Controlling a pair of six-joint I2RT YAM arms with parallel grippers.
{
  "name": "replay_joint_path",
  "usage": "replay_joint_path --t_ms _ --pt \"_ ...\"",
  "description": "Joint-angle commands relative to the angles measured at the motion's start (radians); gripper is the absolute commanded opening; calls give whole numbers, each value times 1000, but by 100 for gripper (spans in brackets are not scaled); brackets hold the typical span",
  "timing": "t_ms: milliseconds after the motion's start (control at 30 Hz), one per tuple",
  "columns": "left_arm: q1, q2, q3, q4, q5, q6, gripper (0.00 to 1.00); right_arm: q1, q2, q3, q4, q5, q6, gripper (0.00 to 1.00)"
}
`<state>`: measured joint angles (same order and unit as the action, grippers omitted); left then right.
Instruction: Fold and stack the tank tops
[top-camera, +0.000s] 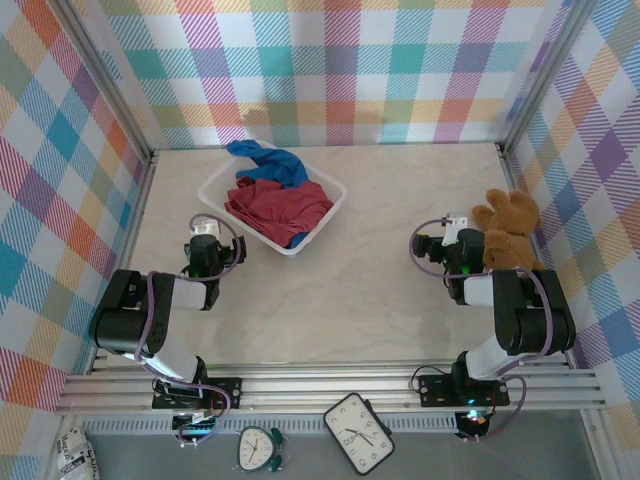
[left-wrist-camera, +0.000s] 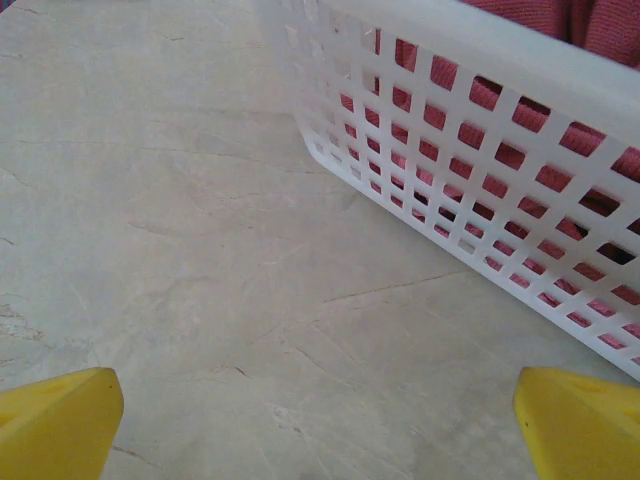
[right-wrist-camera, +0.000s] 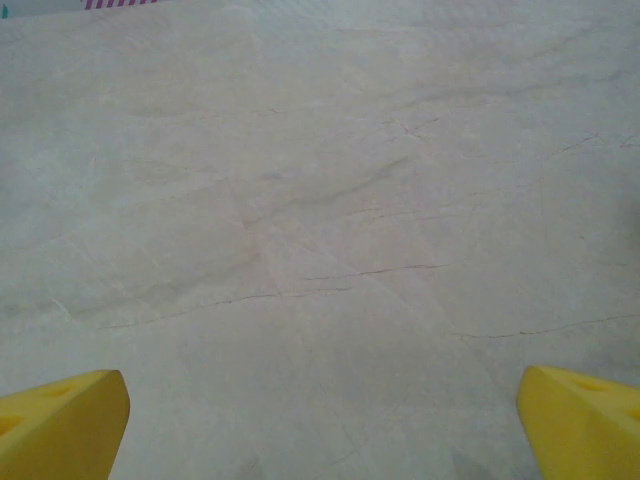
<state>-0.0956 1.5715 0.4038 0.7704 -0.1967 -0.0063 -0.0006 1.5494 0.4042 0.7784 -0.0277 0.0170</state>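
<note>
The tank tops (top-camera: 278, 208) lie heaped in the white mesh basket (top-camera: 216, 186): crumpled dark red cloth, with the blue tank top (top-camera: 268, 163) spilling over the far rim. Nothing is folded yet. My left gripper (left-wrist-camera: 320, 430) waits just beside the basket, jaws wide, I'd guess ready to reach in. The right gripper (right-wrist-camera: 320, 430), equally wide, hovers over bare table (top-camera: 340, 300) beside the teddy bear (top-camera: 510, 228).

I see my left arm (top-camera: 120, 312) and right arm (top-camera: 527, 315) built alike: chunky black joint housings, pale grey links, and purple cables (top-camera: 148, 305) looped alongside. Each stands on a black base plate (top-camera: 200, 390). Through the wrist cameras, my fingertips (left-wrist-camera: 55, 425) (right-wrist-camera: 580, 420) are bright yellow wedges.
</note>
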Motion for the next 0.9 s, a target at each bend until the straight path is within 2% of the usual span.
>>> replay_joint_path --t_ms 0,567,667,733,867 --pt "7 -11 10 43 -13 13 100 1 -15 13 39 -20 -9 99" --pt "5 -31 19 15 -14 15 100 -1 -33 22 13 -39 -14 99" --pt "-1 -143 46 -114 -40 14 100 -1 -121 65 -131 -51 -18 99" --pt "-1 -252 93 -300 -75 -6 100 0 -194 104 -259 -63 -25 99" --pt "-1 -483 160 -604 -124 -54 100 1 -317 177 -373 -124 11 99"
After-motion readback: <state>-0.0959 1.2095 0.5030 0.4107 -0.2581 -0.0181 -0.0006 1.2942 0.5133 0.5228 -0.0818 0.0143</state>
